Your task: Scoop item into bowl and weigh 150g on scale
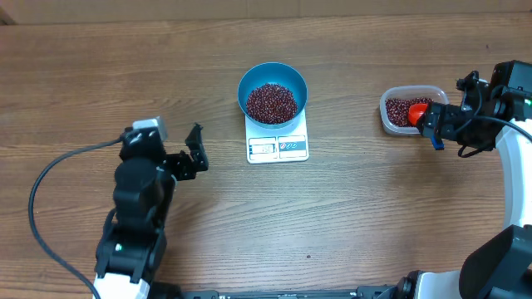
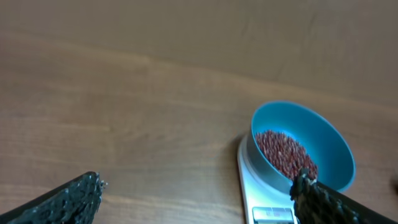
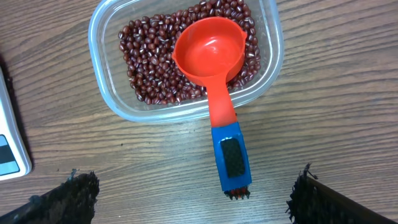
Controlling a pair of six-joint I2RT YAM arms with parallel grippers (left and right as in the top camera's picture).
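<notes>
Beans [image 1: 272,102] in bowl [image 1: 243,90] on scale [image 1: 278,148], bench centre; scoop [image 3: 211,56] in tub [image 3: 99,25] at 3 o'clock; left fingers [image 1: 195,134] and right fingers [image 3: 74,196] released, so likely the weigh-check step; next, grasp scoop if short.

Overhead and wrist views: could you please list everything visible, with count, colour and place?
table: one, brown wood, under everything
scale: one, white, table centre
bowl: one, blue, on scale
tub: one, clear, table right
beans: two piles, dark red-brown, in bowl and tub
scoop: one, red, blue handle, cup in tub
left gripper: one, black, open, left of scale
right gripper: one, black, open, straddling scoop handle
</notes>
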